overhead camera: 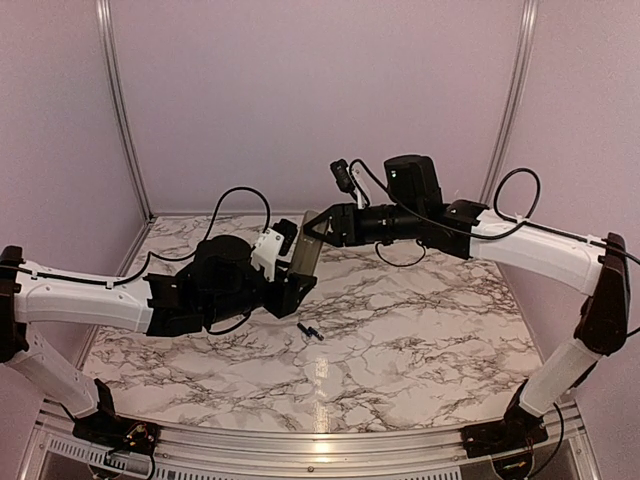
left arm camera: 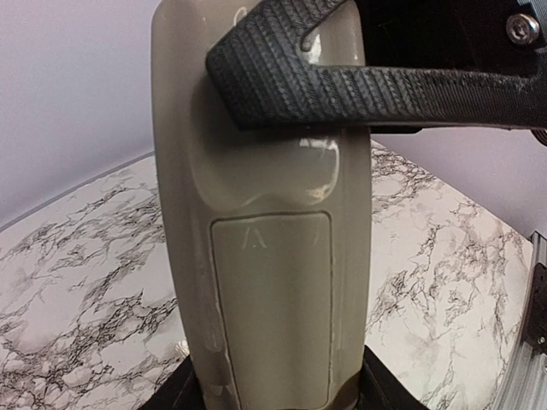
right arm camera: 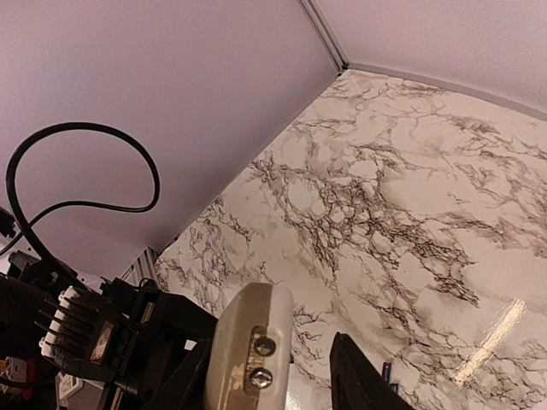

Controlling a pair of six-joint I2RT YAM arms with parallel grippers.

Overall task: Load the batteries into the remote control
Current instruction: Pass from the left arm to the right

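My left gripper [overhead camera: 288, 285] is shut on the lower end of the remote control [overhead camera: 305, 254] and holds it tilted above the table. In the left wrist view its tan-grey back [left arm camera: 269, 282] faces the camera with the battery cover closed. My right gripper [overhead camera: 314, 229] is open around the remote's upper end. One ribbed black finger [left arm camera: 342, 81] lies across the back. In the right wrist view the remote's end [right arm camera: 252, 342] shows two screws, and the other finger [right arm camera: 359, 380] stands apart from it. Two small dark batteries [overhead camera: 310, 332] lie on the table below.
The marble table [overhead camera: 420, 340] has purple walls at the back and sides with metal posts in the corners. A black cable [right arm camera: 85, 171] loops off the left arm. The batteries also show in the right wrist view [right arm camera: 386, 373].
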